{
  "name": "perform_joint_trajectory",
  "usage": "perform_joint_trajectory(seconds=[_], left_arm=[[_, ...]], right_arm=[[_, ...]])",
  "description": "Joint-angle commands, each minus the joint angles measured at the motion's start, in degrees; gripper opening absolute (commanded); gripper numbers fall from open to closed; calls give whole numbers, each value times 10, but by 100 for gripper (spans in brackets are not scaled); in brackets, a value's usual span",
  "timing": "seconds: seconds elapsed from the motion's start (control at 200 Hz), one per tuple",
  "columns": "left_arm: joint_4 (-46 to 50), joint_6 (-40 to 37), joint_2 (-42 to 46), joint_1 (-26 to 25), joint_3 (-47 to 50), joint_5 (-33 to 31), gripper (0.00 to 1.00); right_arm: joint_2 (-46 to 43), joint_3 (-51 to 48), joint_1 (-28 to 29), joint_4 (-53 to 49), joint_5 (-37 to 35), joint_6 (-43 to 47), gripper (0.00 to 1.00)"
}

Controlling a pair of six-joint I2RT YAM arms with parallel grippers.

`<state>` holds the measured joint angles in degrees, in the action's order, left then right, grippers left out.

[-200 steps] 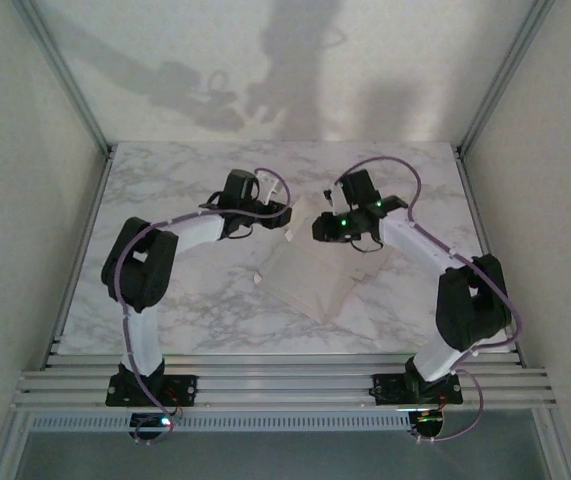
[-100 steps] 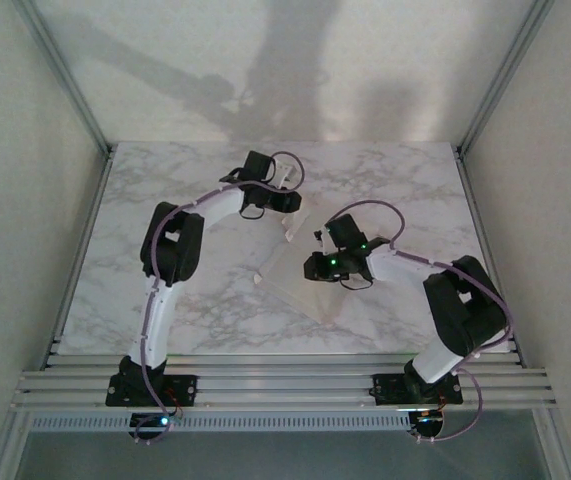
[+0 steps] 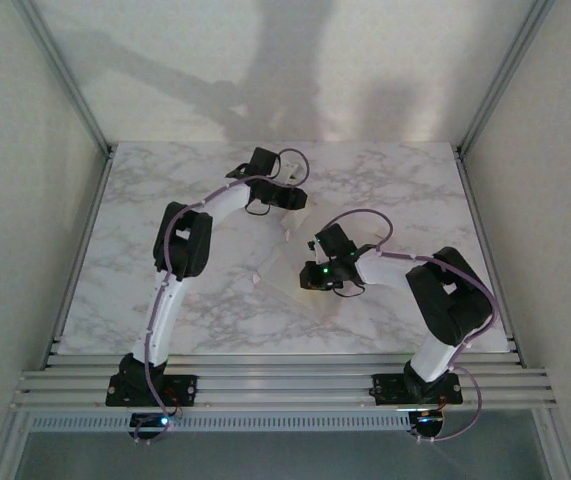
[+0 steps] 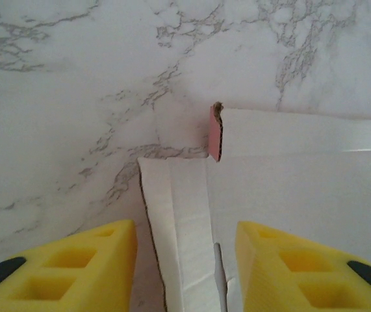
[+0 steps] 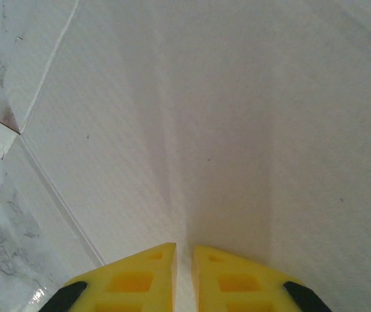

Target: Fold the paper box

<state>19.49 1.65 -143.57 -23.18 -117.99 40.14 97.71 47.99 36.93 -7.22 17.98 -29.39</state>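
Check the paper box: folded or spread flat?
Spread. The paper box lies flat on the table, off-white side up; one small flap stands up, showing pink.

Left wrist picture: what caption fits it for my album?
Open left claw over the flat paper box, one small flap showing pink.

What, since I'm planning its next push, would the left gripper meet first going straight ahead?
Probably the paper box: its off-white flap lies right ahead of the open left gripper, though depth is unclear.
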Motion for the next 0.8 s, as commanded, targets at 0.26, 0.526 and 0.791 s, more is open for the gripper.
perform_joint_trajectory(seconds=[0.26, 0.526, 0.791], left_arm=[[15, 10, -29, 6, -44, 36, 23], [-32, -4, 12, 6, 9, 56, 10], [-270, 23, 146, 9, 248, 80, 5]], right_arm=[[39, -12, 14, -12, -31, -6, 14], [46, -14, 15, -10, -40, -13, 12], [53, -16, 16, 4, -58, -36, 11]])
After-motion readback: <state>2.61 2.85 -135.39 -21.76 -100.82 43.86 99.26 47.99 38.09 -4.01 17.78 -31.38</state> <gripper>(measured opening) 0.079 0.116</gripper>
